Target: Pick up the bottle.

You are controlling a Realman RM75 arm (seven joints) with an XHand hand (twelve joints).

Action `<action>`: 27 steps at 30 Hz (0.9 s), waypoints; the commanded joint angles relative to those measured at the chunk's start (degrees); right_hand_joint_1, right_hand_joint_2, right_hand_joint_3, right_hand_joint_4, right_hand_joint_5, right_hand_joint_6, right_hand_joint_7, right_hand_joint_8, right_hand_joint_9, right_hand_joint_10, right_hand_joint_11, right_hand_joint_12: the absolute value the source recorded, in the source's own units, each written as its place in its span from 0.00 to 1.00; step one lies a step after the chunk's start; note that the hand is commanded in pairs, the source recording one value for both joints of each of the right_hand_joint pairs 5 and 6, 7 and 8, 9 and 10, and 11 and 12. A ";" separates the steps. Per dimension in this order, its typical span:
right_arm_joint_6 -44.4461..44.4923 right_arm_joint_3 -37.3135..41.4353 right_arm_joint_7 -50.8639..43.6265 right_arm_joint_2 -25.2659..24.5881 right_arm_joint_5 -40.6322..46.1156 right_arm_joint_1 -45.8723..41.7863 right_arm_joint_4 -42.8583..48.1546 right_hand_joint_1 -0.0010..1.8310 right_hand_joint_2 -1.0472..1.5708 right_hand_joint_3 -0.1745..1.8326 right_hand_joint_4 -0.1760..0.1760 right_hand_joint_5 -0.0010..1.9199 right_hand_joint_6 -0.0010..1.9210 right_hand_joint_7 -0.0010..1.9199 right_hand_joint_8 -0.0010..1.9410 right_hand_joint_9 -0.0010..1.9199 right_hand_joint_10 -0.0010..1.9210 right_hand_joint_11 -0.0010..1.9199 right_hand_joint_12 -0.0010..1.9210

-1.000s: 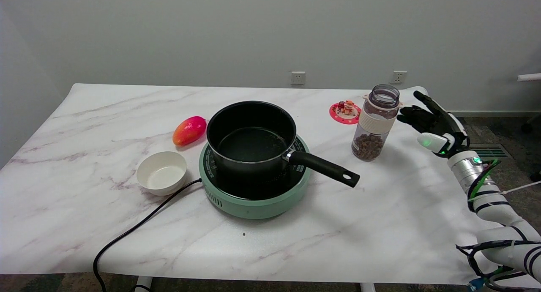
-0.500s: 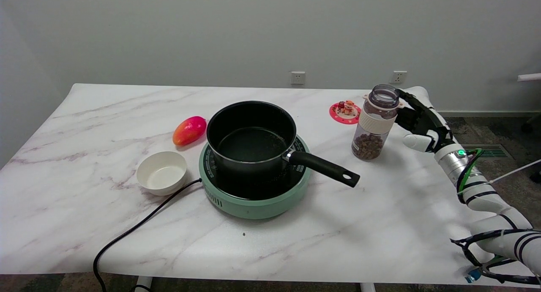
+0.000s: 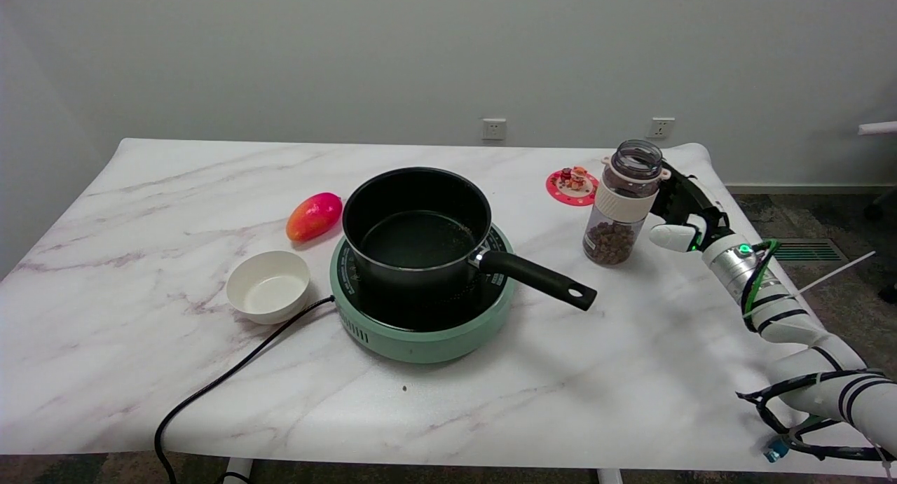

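- Clear plastic bottle with a white band, open mouth and brown pellets in its lower part [image 3: 621, 204]: stands upright on the white marble-pattern desk [image 3: 490, 400], toward the far right corner. Not yet lifted, as I judge it.
- Right black-and-white hand [image 3: 683, 207]: just beside the bottle on its right, at the height of the white band. Fingers [image 3: 669, 183] are spread and holding nothing; I cannot tell whether any of them touches the bottle.
- Step in hand, my judgement: closing on the bottle. I would bring the palm flush against the band, wrap the fingers round the far side and the thumb round the near side, then squeeze evenly before lifting straight up. The mouth has no lid, so I would keep the bottle vertical to hold the pellets in.
- Round red coaster with small figures on it [image 3: 572, 185]: near the bottle, on its far left side; apart from it.
- Black saucepan with a long black handle [image 3: 420, 228]: sits on the round mint-green hotplate [image 3: 420, 330], left of the bottle. The handle end points toward the bottle's side; I would avoid sweeping that way.
- Small white bowl [image 3: 268, 286] and red-and-yellow mango [image 3: 313, 216]: well apart, further left.
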 commanded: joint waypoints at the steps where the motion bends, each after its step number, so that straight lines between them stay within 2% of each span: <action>1: -0.18 -3.39 0.00 -0.96 -0.92 2.45 -0.22 0.70 0.12 0.65 0.50 0.12 0.12 0.38 0.37 0.28 0.28 0.28 0.28; 13: -0.37 -4.62 0.00 -1.71 -0.92 3.33 -0.38 0.70 0.13 0.64 0.50 0.12 0.12 0.38 0.37 0.28 0.28 0.28 0.28; 27: -0.60 -4.38 0.00 -1.71 -0.92 3.49 -0.62 0.73 0.23 0.59 0.50 0.12 0.12 0.39 0.39 0.32 0.32 0.27 0.27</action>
